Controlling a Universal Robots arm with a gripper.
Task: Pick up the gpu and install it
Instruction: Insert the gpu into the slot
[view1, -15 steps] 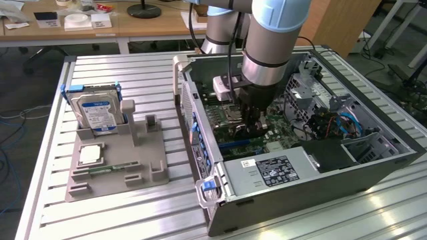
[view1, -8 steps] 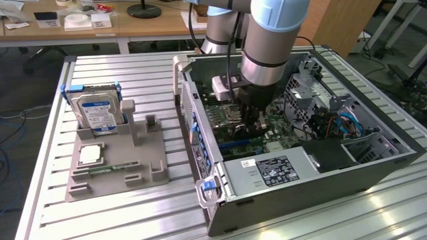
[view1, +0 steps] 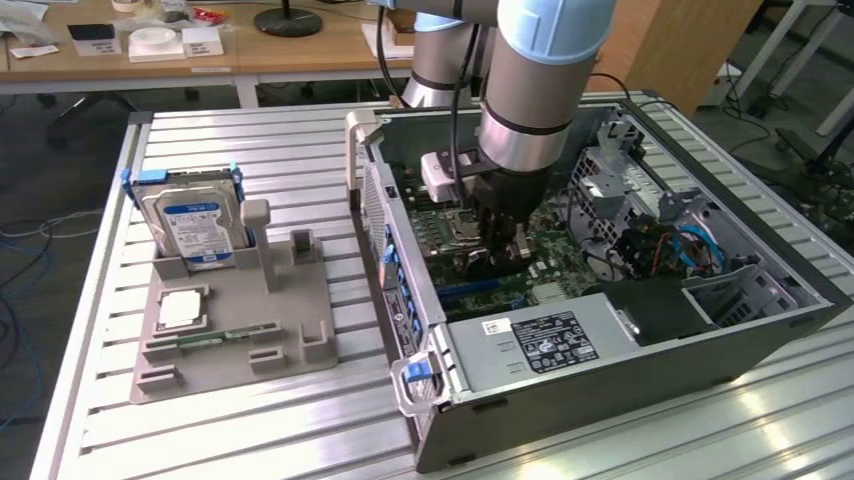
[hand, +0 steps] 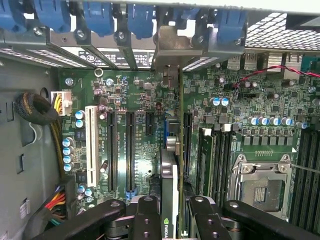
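The open computer case (view1: 747, 300) lies on its side on the slatted table (view1: 267, 420), and the arm reaches down into it over the motherboard (hand: 140, 145). The pick-up looks done: the gripper (hand: 169, 220) is clamped on the gpu (hand: 169, 175), held edge-on above the expansion slots (hand: 111, 150), its metal bracket near the rear slot openings. Seating appears unfinished. Whether the card's lower edge touches a slot is hidden beneath it, and the exterior view's arm blocks the card.
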